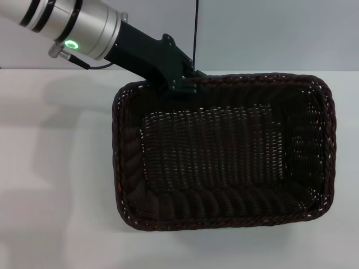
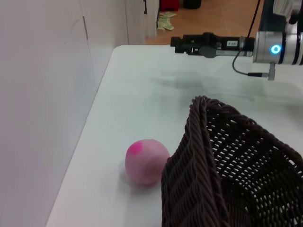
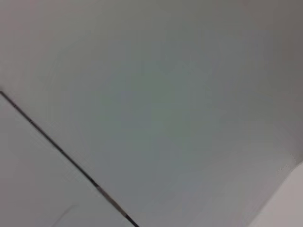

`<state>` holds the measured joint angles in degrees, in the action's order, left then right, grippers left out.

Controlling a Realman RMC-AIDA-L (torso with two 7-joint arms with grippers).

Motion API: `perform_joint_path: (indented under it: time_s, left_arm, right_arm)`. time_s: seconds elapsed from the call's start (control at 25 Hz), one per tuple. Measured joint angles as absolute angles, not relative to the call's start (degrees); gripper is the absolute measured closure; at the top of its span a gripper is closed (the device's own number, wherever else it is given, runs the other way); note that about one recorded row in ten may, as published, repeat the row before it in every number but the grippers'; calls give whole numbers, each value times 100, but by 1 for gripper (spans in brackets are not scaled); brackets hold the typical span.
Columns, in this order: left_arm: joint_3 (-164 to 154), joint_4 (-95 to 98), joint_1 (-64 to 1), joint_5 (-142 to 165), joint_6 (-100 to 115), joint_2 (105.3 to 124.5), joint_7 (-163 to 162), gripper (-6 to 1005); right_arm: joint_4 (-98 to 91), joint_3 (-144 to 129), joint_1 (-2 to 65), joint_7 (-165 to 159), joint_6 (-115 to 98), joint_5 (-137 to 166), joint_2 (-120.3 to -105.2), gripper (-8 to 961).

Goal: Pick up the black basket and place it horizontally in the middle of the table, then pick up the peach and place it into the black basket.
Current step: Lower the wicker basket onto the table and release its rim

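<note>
Head view: left pincer [image 1: 180, 83] comes in from the upper left and sits at the far rim of the black basket [image 1: 224, 154], near its far-left corner. Its dark housing overlaps the braided rim; the fingertips are hidden there, so cannot tell whether it is spread or pinching the rim. The basket fills the middle and right of the white desk [image 1: 56, 168], long side running left-right, and it is empty inside. No peach in this view.

Left wrist view: the peach [image 2: 146, 161] shows here only, on the desk just beside a basket corner, apparently touching the weave. The right pincer [image 2: 177, 44] also shows only here, far off over the desk's far edge, reaching out level, fingers partly open, holding nothing.

Right wrist view: only a plain pale surface with a thin dark line.

Counts: one basket, one peach, two pincers.
</note>
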<state>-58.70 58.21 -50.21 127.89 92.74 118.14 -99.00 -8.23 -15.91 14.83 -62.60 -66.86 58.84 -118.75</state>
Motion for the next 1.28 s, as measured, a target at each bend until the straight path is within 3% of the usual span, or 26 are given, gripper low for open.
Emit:
perform_joint_path:
  time_s: [0.52,1.24,1.28]
  left_arm:
    - [-6110,5760,-5017,12750,9057,11835,-9812,796]
    - [-6460,5812,-4777,12383,8130,11849,-9696,587]
    - [-6460,5840,-4696,12228,8051,11846,-9614,341]
  right_arm:
    - [-872,-1520,1383,-5547,-7782,5842,-11874,396]
    - [-829,-1522,1380,-5538,-7742,5855,-11880,395]
    - [-831,-1536,1380,-5538,-7745,5858,-11881,395]
